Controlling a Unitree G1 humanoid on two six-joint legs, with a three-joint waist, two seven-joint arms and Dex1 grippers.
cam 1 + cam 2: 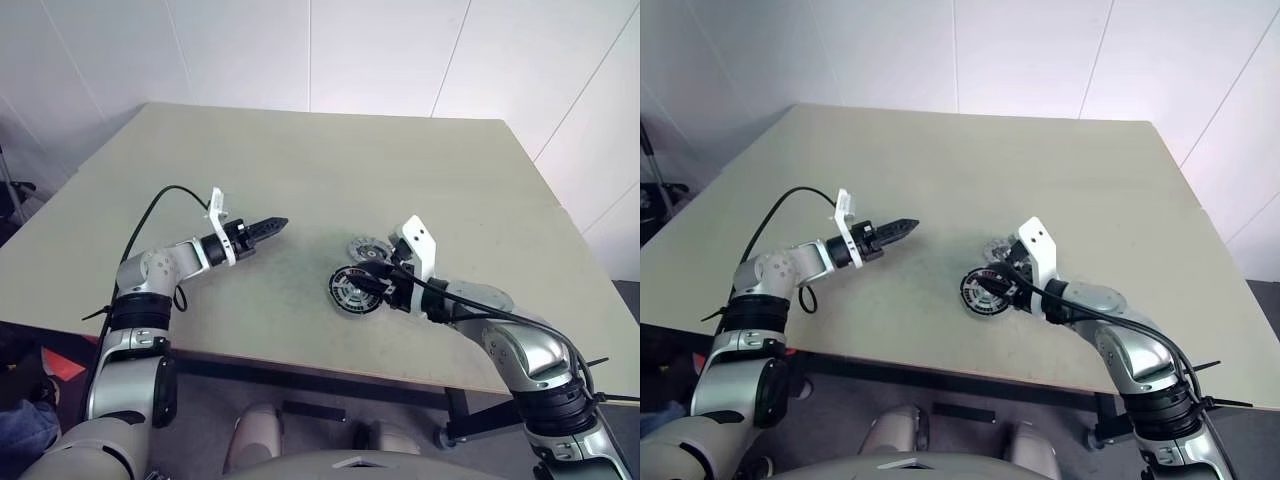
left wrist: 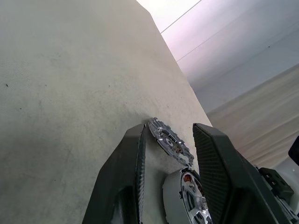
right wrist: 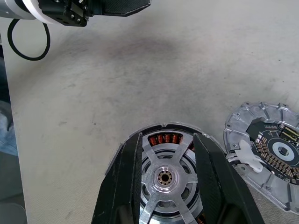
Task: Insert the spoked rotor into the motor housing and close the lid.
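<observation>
The motor housing [image 3: 163,138] lies on the table near its front edge, with coppery windings showing inside its dark ring. The spoked rotor [image 3: 164,176] sits in it, pale spokes and hub facing up. My right gripper [image 3: 167,136] hovers right over it, open, one finger on each side of the hub. The lid [image 3: 275,149], a grey slotted disc with a dark centre, lies flat on the table just beyond the housing [image 1: 352,292]. My left gripper [image 1: 278,223] hangs above the table to the left, open and holding nothing, pointing toward the lid [image 1: 366,248].
The pale table [image 1: 330,160] stretches bare behind and to the left of the parts. Its front edge runs close below the housing. A black cable [image 1: 150,215] loops off my left forearm. White walls stand behind the table.
</observation>
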